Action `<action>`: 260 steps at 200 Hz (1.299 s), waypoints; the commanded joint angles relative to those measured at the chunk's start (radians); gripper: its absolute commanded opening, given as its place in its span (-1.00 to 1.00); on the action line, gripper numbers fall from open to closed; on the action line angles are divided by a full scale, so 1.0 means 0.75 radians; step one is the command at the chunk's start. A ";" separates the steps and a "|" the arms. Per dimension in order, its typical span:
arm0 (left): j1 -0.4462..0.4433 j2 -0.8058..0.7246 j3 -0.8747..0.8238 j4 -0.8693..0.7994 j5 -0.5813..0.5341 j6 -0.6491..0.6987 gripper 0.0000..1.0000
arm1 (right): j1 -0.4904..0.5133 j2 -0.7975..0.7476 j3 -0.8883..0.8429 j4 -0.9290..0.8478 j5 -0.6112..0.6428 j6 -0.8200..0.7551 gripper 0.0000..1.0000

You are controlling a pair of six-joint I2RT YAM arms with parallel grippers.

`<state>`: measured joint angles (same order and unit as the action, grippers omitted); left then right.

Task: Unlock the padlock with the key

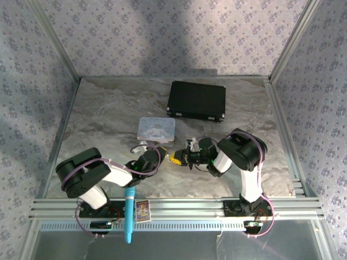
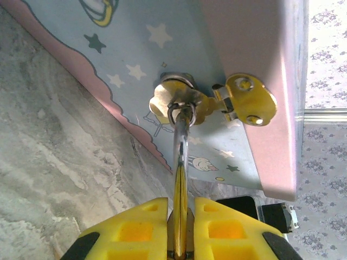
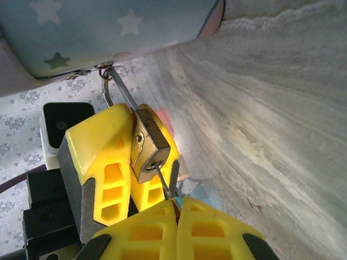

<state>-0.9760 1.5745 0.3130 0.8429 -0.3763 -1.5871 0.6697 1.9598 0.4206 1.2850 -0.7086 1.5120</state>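
The left gripper (image 2: 180,212) clamps the padlock (image 3: 147,145), which hangs from the hasp (image 2: 187,97) of the tin (image 2: 124,43). The right gripper (image 3: 176,208) pinches the key (image 3: 162,181), apparently seated in the keyhole (image 3: 156,162). Next move: a steady twist to free the shackle (image 3: 122,92).

My left gripper (image 2: 180,219) holds the padlock (image 3: 147,146) at the tin's (image 1: 156,130) near side, my right gripper (image 3: 176,208) holds the key (image 3: 162,181) in it from the right, the case (image 1: 197,101) behind.

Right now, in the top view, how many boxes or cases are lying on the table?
2. The pastel tin lies at the centre; the black case lies farther back, to its right, apart from it. A small one could be hidden.
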 commanded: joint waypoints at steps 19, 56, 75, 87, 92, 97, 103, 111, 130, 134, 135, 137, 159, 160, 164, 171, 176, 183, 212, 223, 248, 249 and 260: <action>-0.064 -0.024 0.023 0.128 0.202 0.048 -1.00 | -0.038 0.082 0.071 -0.046 0.090 0.019 -1.00; -0.071 -0.021 0.044 0.145 0.221 0.067 -1.00 | -0.027 0.086 0.105 -0.084 0.086 0.007 -1.00; -0.071 -0.026 0.063 0.101 0.237 0.076 -1.00 | -0.041 0.087 0.092 -0.071 0.088 0.003 -1.00; -0.078 -0.024 0.064 0.105 0.242 0.084 -1.00 | -0.052 0.081 0.082 -0.065 0.097 -0.005 -1.00; -0.083 -0.024 0.065 0.101 0.244 0.082 -1.00 | -0.054 0.077 0.075 -0.062 0.105 -0.009 -1.00; -0.088 -0.025 0.067 0.096 0.244 0.076 -1.00 | -0.056 0.073 0.074 -0.055 0.113 -0.009 -1.00; -0.095 -0.025 0.068 0.088 0.240 0.068 -1.00 | -0.056 0.064 0.071 -0.051 0.123 -0.012 -1.00; -0.103 -0.028 0.074 0.062 0.240 0.061 -1.00 | -0.053 0.044 0.070 -0.053 0.143 -0.023 -1.00; -0.114 -0.049 0.117 -0.101 0.250 0.043 -1.00 | -0.038 -0.029 0.069 -0.137 0.187 -0.089 -1.00; -0.117 -0.052 0.122 -0.125 0.244 0.041 -1.00 | -0.034 -0.054 0.075 -0.186 0.195 -0.114 -1.00; -0.118 -0.052 0.123 -0.125 0.243 0.040 -1.00 | -0.034 -0.054 0.075 -0.186 0.195 -0.114 -1.00; -0.118 -0.055 0.125 -0.139 0.241 0.038 -1.00 | -0.031 -0.068 0.078 -0.213 0.201 -0.130 -1.00; -0.118 -0.041 0.127 -0.142 0.233 0.014 -1.00 | -0.002 -0.153 0.083 -0.350 0.254 -0.215 -1.00; -0.118 -0.041 0.127 -0.141 0.232 0.013 -1.00 | 0.000 -0.157 0.084 -0.356 0.256 -0.218 -1.00; -0.118 -0.040 0.128 -0.137 0.235 0.010 -1.00 | 0.001 -0.169 0.082 -0.377 0.261 -0.230 -1.00; -0.118 -0.038 0.130 -0.136 0.236 0.008 -1.00 | 0.003 -0.184 0.082 -0.402 0.269 -0.245 -1.00; -0.118 -0.038 0.131 -0.132 0.235 0.007 -1.00 | 0.004 -0.193 0.079 -0.413 0.270 -0.251 -1.00; -0.118 -0.036 0.131 -0.130 0.234 0.007 -1.00 | 0.001 -0.201 0.076 -0.415 0.263 -0.255 -1.00; -0.118 -0.046 0.125 -0.171 0.211 -0.019 -1.00 | -0.004 -0.218 0.056 -0.402 0.260 -0.261 -0.71; -0.118 -0.059 0.126 -0.230 0.191 -0.031 -1.00 | -0.007 -0.239 0.036 -0.436 0.278 -0.285 -0.63; -0.110 -0.096 0.160 -0.400 0.175 -0.043 -1.00 | -0.014 -0.339 0.005 -0.645 0.321 -0.410 -0.30; -0.110 -0.097 0.160 -0.408 0.175 -0.044 -1.00 | -0.013 -0.344 0.004 -0.657 0.323 -0.416 -0.29; -0.107 -0.110 0.177 -0.484 0.170 -0.054 -1.00 | -0.009 -0.399 0.005 -0.796 0.349 -0.490 -0.22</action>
<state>-1.0306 1.5318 0.4011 0.6216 -0.3244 -1.6024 0.6716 1.7405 0.4286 0.8783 -0.5591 1.2736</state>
